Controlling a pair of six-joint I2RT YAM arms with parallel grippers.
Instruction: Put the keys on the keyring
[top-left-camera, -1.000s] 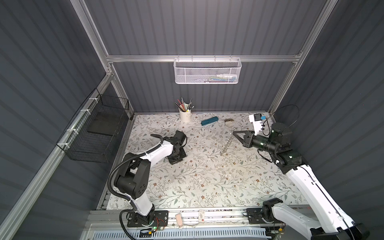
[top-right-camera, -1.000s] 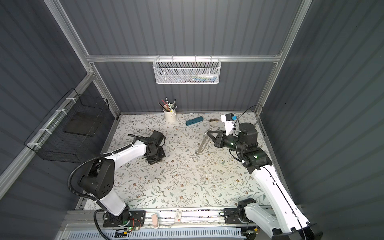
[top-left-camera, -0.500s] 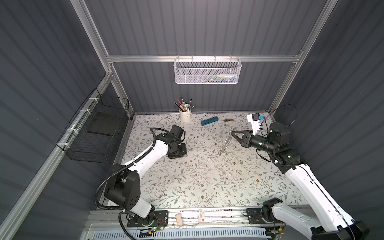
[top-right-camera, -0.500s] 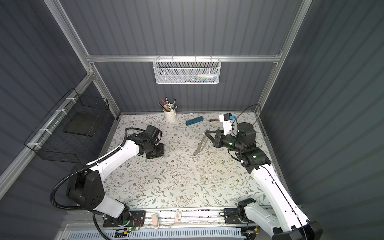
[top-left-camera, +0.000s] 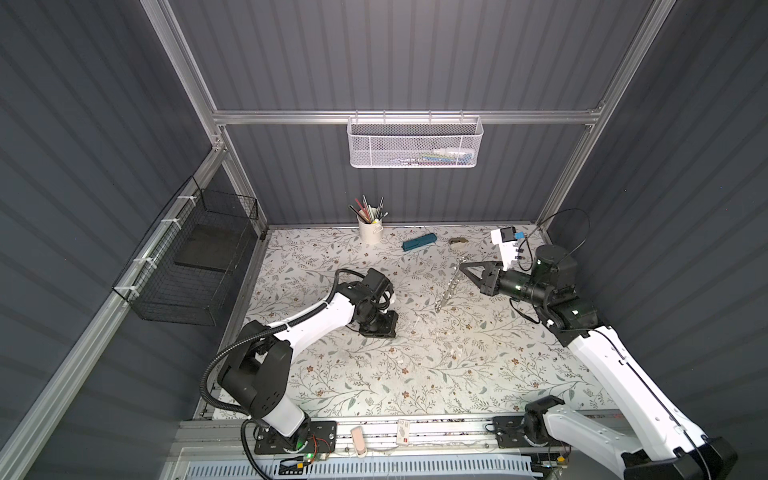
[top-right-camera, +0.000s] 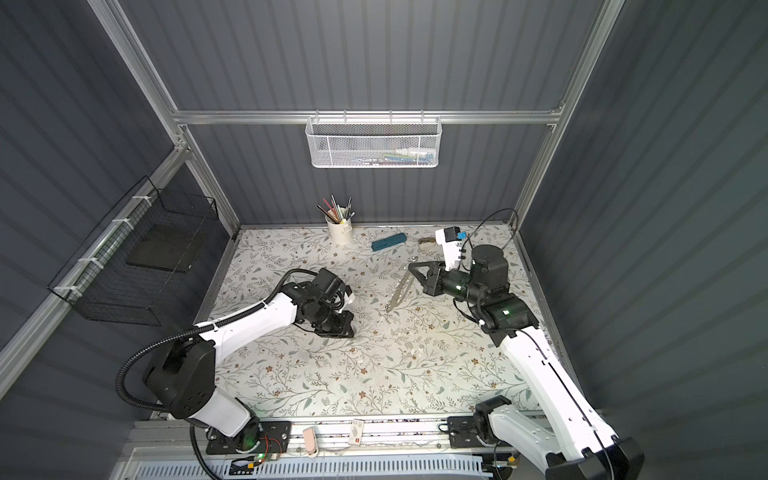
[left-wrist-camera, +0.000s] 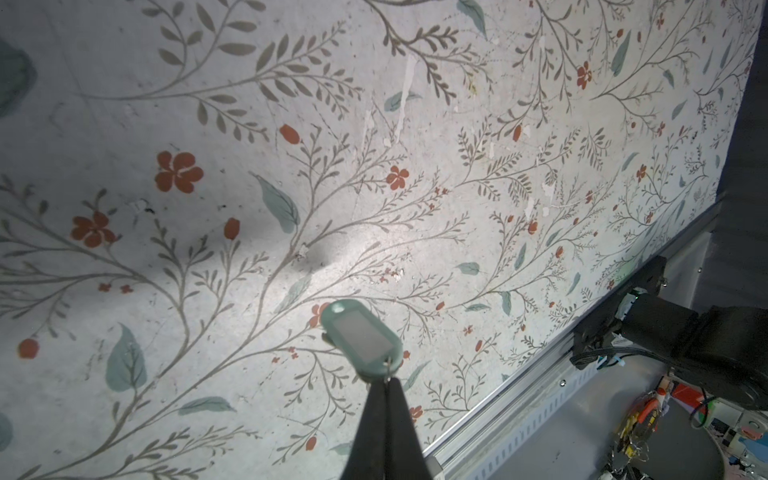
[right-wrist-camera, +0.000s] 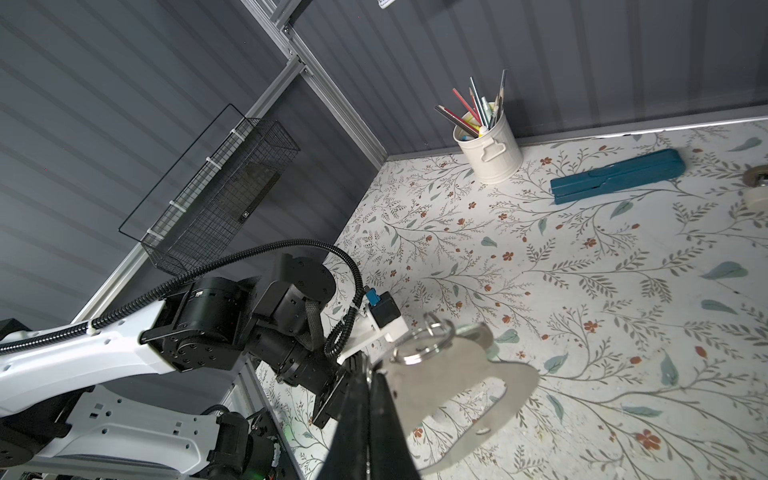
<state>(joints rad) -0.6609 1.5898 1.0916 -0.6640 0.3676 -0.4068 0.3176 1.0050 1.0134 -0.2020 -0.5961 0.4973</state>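
Right hand (right-wrist-camera: 370, 376) is pinched tight on one end of the keyring (right-wrist-camera: 465, 353). It holds the plate off the bench (top-left-camera: 415, 374), and the plate hangs tilted in both top views. Reads as a fixture grip: clamped at the edge so the oval cutout and the split rings (right-wrist-camera: 434, 332) stay exposed, rings turned toward the left arm.

Left hand (left-wrist-camera: 388, 380) is closed on a key (left-wrist-camera: 360, 337) tag. Its tips clamp the small metal loop at one end of the mint tag, and the tag body sticks out past them. No key blade is visible. The end grip probably leaves the tag clear of the join. The hand sits low over the bench, and I can't tell if the tag clears the surface.

The hands are well apart, so mating isn't started, and I see no key on any ring. Left needs to cross to the rings next. Spreading a split ring from a one-point pinch looks like the hard part.

Any keys are too small to pick out against the floral print. Teal case (top-left-camera: 419, 242) and pencil cup (top-left-camera: 370, 230) sit at the back, out of the way.
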